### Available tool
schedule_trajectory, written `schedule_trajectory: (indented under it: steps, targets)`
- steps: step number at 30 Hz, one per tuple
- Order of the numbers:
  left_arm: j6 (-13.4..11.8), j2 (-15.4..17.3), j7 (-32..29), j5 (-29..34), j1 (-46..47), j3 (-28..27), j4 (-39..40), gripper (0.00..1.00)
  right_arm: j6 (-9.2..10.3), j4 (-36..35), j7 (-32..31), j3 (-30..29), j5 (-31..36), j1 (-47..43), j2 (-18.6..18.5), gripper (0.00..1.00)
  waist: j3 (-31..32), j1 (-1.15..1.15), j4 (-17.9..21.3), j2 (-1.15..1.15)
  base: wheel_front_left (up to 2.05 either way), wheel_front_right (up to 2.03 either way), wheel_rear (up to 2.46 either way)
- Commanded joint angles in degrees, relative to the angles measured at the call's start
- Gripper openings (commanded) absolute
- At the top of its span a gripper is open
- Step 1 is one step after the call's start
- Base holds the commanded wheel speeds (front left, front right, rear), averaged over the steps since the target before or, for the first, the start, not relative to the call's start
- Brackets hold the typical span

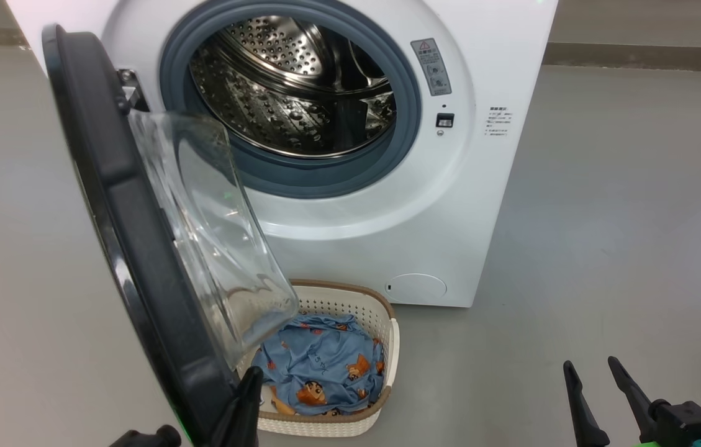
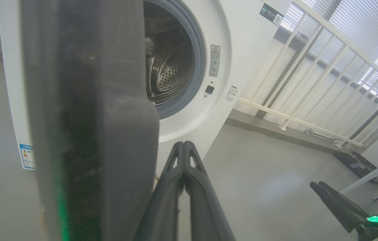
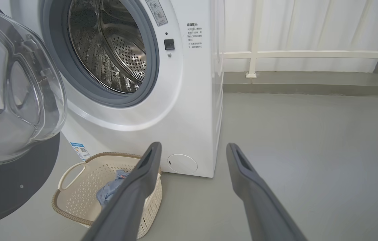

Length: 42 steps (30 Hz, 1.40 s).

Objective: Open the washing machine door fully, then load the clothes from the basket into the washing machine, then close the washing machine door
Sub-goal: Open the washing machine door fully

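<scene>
Washing machine (image 1: 449,205): a white front-loader standing on the floor, with its steel drum (image 1: 300,87) exposed and bare of laundry.

Door (image 1: 133,248): swung out on its hinge at the robot's left, roughly edge-on to the head view. Its glass bowl (image 1: 213,236) overhangs the far-left part of the basket. Judged rigid and fairly heavy, with a slick glossy rim. Better to push on the dark inner frame than on the glass.

Basket (image 1: 350,304): on the floor just in front of the machine, below the drum opening. Likely light, and may slide if cloth catches on it.

Clothes (image 1: 319,366): a blue printed bundle lying in the basket. Judged soft, limp and light. Best pinched at a raised fold near the middle, and trailing ends could snag on the gasket.

Left hand (image 2: 184,147): fingers pressed together on nothing, just beside the door's lower edge. Contact cannot be told.

Right hand (image 1: 590,366): fingers spread wide and empty, well apart from the basket.
</scene>
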State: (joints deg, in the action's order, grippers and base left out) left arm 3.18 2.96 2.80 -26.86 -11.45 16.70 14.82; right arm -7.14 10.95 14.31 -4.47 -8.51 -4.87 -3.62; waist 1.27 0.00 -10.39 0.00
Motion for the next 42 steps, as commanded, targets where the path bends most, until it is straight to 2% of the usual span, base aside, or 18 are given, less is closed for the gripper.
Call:
schedule_trajectory:
  steps: [1,25,34,38,42]
  targets:
    - [-0.5,0.1,0.7,0.6,2.5,-2.0,1.1,0.00,-0.35,-1.2,0.7,1.3,0.3,0.7,-0.4,1.00,0.0,0.00,-0.3,0.00,0.00,0.00,0.00]
    - [-4.3,0.6,3.1,0.8,2.4,-5.8,0.3,0.00,-0.35,-0.8,0.7,1.3,0.4,0.4,0.2,1.00,-0.2,0.00,-7.3,0.00,0.00,0.00,0.00]
    - [-6.7,2.0,4.3,0.1,2.4,-10.7,-0.3,0.00,-0.35,-0.8,0.7,1.0,0.3,-0.1,0.3,1.00,0.0,0.00,-9.1,0.00,0.00,0.00,0.00]
    - [-7.6,3.4,5.0,-0.9,2.9,-14.3,-1.6,0.00,-0.35,-0.6,0.7,1.2,0.2,-0.1,0.4,1.00,0.1,0.00,-9.8,0.00,0.00,0.00,0.00]
    - [-7.3,5.6,6.3,-1.1,3.6,-17.2,-4.5,0.00,-0.35,-0.4,0.7,1.7,0.2,-0.1,0.5,1.00,0.5,0.00,-10.1,0.00,0.00,0.00,0.00]
